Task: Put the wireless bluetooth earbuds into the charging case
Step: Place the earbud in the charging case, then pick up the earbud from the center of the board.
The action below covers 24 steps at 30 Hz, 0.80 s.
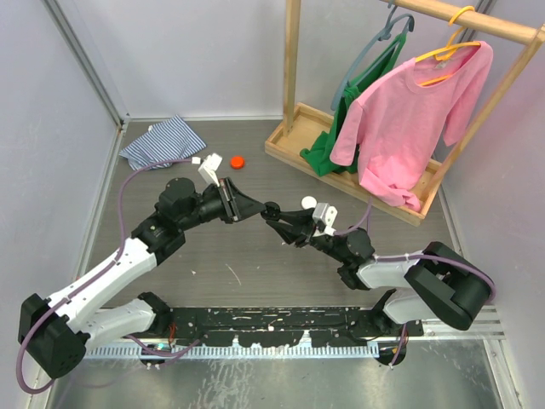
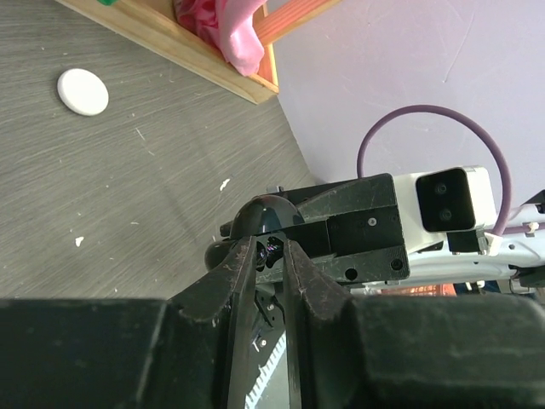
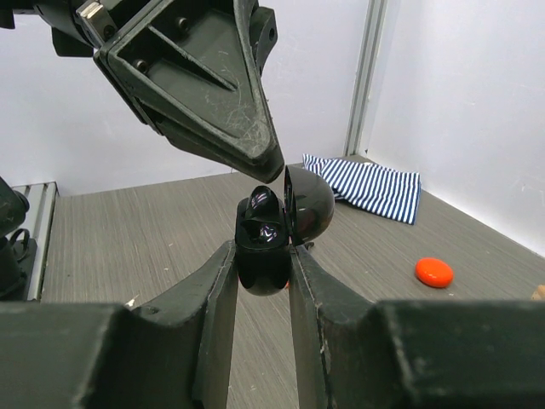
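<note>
The black charging case [image 3: 264, 274] hangs above the table with my right gripper [image 3: 263, 250] shut on its body. Its lid [image 3: 310, 203] stands open. One glossy black earbud [image 3: 271, 232] sits in the case, and another [image 3: 260, 203] sticks up above the rim. My left gripper [image 3: 271, 175] is held nearly level just over that upper earbud, its jaws drawn nearly together. In the left wrist view the case [image 2: 262, 215] lies right beyond the left gripper [image 2: 271, 250], and a glossy black bit shows through the narrow gap. From above, the left gripper [image 1: 261, 210] and right gripper [image 1: 281, 223] meet mid-table.
An orange puck [image 1: 238, 161] and a striped cloth [image 1: 162, 142] lie at the back left. A white puck [image 1: 309, 202] lies by the right wrist. A wooden rack [image 1: 294, 146] with a pink shirt [image 1: 409, 119] and a green garment [image 1: 324, 152] fills the back right.
</note>
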Each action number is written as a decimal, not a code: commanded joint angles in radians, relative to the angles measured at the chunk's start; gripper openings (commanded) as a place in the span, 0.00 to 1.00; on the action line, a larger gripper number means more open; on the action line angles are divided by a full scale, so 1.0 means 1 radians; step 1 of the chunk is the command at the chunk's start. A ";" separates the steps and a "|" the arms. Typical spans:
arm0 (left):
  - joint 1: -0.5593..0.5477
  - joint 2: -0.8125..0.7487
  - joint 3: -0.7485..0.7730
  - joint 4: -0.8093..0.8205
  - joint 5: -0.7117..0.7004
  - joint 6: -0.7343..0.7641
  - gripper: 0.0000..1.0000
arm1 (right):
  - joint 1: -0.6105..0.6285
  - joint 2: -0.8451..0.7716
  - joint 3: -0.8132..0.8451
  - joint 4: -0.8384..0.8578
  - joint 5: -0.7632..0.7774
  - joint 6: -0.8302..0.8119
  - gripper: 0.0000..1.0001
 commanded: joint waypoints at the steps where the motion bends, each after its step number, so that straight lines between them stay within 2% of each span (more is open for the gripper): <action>1: -0.012 -0.001 0.043 0.058 0.025 0.008 0.20 | 0.002 -0.032 0.002 0.101 0.013 -0.019 0.14; 6: -0.014 -0.013 0.046 0.037 0.012 0.020 0.21 | 0.002 -0.038 -0.004 0.100 0.021 -0.022 0.14; 11: -0.013 -0.056 0.067 -0.072 -0.064 0.090 0.28 | 0.003 -0.045 -0.027 0.099 0.069 -0.038 0.14; 18: -0.012 -0.111 0.121 -0.339 -0.281 0.247 0.45 | -0.002 -0.092 -0.076 0.067 0.137 -0.083 0.14; 24: -0.012 -0.071 0.174 -0.482 -0.482 0.369 0.54 | -0.002 -0.182 -0.095 -0.077 0.184 -0.129 0.14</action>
